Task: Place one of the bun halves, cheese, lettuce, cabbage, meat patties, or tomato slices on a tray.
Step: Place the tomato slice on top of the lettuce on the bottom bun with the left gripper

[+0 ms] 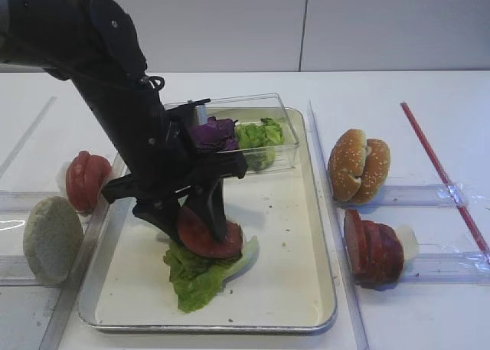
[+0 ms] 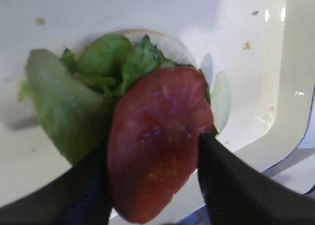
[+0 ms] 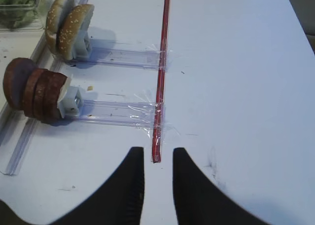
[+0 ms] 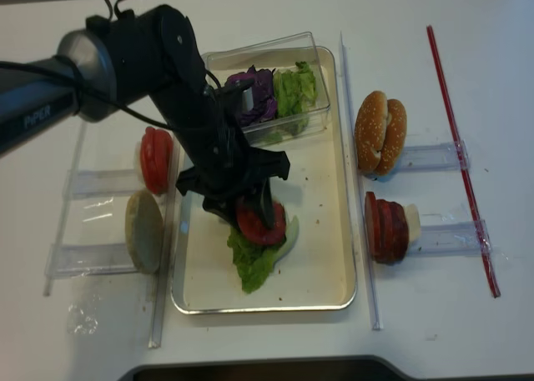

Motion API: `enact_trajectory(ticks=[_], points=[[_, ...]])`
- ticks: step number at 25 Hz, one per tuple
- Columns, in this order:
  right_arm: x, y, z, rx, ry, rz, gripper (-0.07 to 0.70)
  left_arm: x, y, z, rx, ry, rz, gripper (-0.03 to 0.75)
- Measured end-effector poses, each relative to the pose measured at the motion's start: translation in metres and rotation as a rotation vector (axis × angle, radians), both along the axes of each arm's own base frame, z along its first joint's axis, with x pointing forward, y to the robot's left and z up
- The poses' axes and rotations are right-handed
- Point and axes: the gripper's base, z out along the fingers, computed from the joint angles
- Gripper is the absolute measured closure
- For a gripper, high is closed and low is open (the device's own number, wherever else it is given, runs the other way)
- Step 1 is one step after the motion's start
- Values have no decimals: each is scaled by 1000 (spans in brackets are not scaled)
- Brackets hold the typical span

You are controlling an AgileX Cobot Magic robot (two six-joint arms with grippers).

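A tomato slice (image 2: 157, 136) lies tilted on the lettuce (image 2: 59, 112) in the cream-white tray (image 1: 291, 289). A pale round piece (image 2: 167, 40) shows under the leaves. My left gripper (image 2: 152, 146) is low over the slice, open, with one finger on each side of it. In the high view the left gripper (image 1: 195, 227) hides part of the tomato slice (image 1: 210, 239). The right gripper (image 3: 157, 153) hovers over bare table on the right, open a little with nothing between its fingers.
A clear box (image 1: 253, 135) with purple cabbage and green leaves stands at the tray's far end. Left of the tray are more tomato slices (image 1: 86, 180) and a pale bun half (image 1: 52, 239). On the right stand bun halves (image 1: 358, 166), meat patties (image 1: 373, 246) and a red strip (image 3: 160, 77).
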Motion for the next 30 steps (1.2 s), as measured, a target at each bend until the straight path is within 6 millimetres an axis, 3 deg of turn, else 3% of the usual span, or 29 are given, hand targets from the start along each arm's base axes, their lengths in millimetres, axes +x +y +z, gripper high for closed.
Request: enact_trajectory(ticks=[14,22,30], points=[[0,0,0,0,0,0,453,18,4,35,106,-104,64,366],[0,0,0,0,0,0,453,18,7,39,121,-115,72,366],[0,0,0,0,0,0,453,18,25,53,262,-238,63,366]])
